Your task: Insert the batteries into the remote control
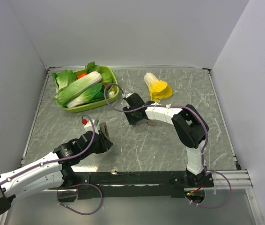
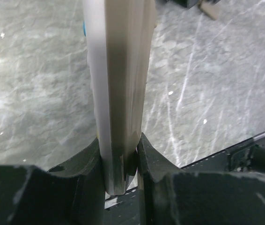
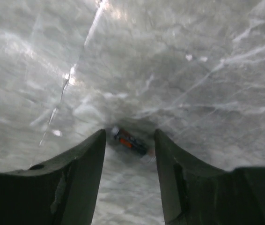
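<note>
The spread right claw [image 3: 130, 134] is straddling a battery [image 3: 129, 140] lying slantwise across its gap; the left claw [image 2: 119, 143] is pinching the remote [image 2: 118, 70].

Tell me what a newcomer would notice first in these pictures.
First the green tray of toy vegetables at the rear left, with a yellow toy cabbage to its right. Then the remote control, clamped edge-on in the left jaws, and a battery lying on the table at the tips of the open right jaws.

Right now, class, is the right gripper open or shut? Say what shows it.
Open: the right gripper shows its fingers apart in the wrist view, a battery lying on the table between them.
</note>
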Available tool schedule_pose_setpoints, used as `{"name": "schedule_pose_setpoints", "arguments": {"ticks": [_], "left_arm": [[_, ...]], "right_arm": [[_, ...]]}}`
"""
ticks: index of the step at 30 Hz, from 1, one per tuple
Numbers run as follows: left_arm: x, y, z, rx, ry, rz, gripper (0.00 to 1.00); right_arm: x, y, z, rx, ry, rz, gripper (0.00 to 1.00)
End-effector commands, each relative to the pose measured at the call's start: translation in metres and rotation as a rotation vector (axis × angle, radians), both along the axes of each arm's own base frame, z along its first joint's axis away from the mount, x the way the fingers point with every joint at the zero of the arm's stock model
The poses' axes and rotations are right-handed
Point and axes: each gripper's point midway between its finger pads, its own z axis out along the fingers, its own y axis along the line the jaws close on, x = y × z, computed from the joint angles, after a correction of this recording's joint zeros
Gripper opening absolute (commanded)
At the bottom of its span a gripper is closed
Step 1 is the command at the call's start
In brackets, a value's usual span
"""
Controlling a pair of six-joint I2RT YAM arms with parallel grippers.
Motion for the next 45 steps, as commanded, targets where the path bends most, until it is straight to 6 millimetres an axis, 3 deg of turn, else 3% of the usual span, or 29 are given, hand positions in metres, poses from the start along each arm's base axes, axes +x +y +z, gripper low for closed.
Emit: {"name": "schedule_pose_setpoints", "arguments": {"ticks": [1,8,10,16,24,37,41,45], "left_arm": [[0.001,0.003,-0.001,-0.013,-0.002,0.019,0.01],[0.001,-0.001,-0.005,-0.010,0.007,0.009,0.01],[0.001,-0.002,-0.006,-0.011,0.008,0.003,0.01],[0.001,-0.004,-0.006,-0.010,0.012,-0.001,0.01],[0.000,-0.004,-0.005,-0.023,0.004,-0.010,0.01],[-0.002,-0.005,-0.005,-0.039,0.001,-0.020,0.01],[-0.003,-0.006,-0.004,-0.043,0.002,-0.021,0.01],[-0.002,-0.005,0.002,-0.055,-0.012,-0.015,0.01]], "right_arm": [[-0.002,0.000,0.001,-0.043,0.011,0.064,0.53],[-0.013,-0.006,-0.009,-0.077,0.034,0.094,0.51],[-0.014,-0.008,-0.010,-0.082,0.034,0.096,0.42],[-0.020,-0.010,-0.009,-0.089,0.041,0.107,0.32],[-0.038,-0.011,-0.004,-0.082,0.057,0.141,0.32],[-0.055,-0.028,0.002,-0.086,0.122,0.008,0.34],[-0.052,-0.020,0.016,-0.033,0.089,0.029,0.42],[-0.044,-0.008,0.059,0.024,0.004,0.122,0.53]]}}
